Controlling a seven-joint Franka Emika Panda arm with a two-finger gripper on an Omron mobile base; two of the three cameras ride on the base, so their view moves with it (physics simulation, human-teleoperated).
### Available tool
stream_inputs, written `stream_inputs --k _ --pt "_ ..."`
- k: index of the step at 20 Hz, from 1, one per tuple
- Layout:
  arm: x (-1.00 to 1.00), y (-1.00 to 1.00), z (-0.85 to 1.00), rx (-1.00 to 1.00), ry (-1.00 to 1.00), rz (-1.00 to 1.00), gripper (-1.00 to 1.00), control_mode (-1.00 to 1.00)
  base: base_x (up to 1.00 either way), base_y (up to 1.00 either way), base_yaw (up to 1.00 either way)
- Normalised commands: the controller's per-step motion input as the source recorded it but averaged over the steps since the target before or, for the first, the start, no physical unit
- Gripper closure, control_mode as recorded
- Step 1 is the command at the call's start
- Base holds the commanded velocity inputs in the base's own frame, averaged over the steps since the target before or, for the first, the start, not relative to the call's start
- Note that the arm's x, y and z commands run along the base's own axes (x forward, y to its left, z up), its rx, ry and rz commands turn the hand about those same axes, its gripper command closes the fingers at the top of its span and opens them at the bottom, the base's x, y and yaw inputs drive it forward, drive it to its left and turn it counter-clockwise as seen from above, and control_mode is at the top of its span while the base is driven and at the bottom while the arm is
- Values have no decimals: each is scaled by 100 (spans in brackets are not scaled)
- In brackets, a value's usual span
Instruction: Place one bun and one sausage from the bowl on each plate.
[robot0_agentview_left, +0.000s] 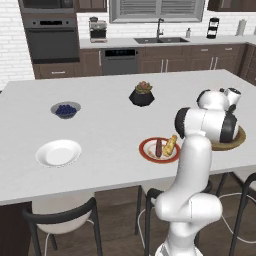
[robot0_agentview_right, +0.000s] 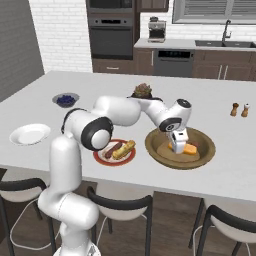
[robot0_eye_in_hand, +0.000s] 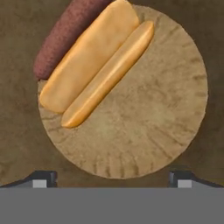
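A large, smooth, pale grey table (robot0_agentview_right: 220, 100) spans the kitchen, with dark chairs tucked along its near edge. The white, rounded robot arm (robot0_agentview_right: 120, 112) reaches from the near side across to the right part of the table.

The wide, shallow, round bowl (robot0_agentview_right: 205, 150) of brown wood sits on the right. The gripper (robot0_agentview_right: 179, 148) hangs inside it, pointing down, its fingers (robot0_eye_in_hand: 43, 178) spread wide apart and grasping nothing. In the hand view the bowl's flat bottom (robot0_eye_in_hand: 166, 113) shows radial wood grain, and one golden-orange, split, finger-shaped bun (robot0_eye_in_hand: 94, 63) lies there with a dark reddish-brown, matte sausage (robot0_eye_in_hand: 65, 33) touching its far side. In the right base view the bun (robot0_agentview_right: 190, 149) shows as an orange block just beside the gripper.

Just left of the bowl lies the round plate with a broad red-orange rim (robot0_agentview_right: 100, 157). It carries one bun (robot0_agentview_right: 124, 149) and one sausage (robot0_agentview_right: 110, 150), side by side and touching. The left base view shows that plate (robot0_agentview_left: 145, 150) just left of the arm.

The plain white plate (robot0_agentview_left: 58, 152) lies well apart, at the near left, and is bare.

A black faceted plant pot (robot0_agentview_left: 141, 96) stands at mid-table. A small grey bowl of dark blue berries (robot0_agentview_left: 65, 109) sits behind the white plate. Two small shakers (robot0_agentview_right: 239, 109) stand at the far right in the right base view.
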Motion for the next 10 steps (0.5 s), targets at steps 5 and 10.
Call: stream_inputs --k 5,10 --pt "55 0 -16 -19 -9 -15 -100 -100 0 0 0" --pt "78 -5 0 -3 4 -15 -100 -100 0 0 0"
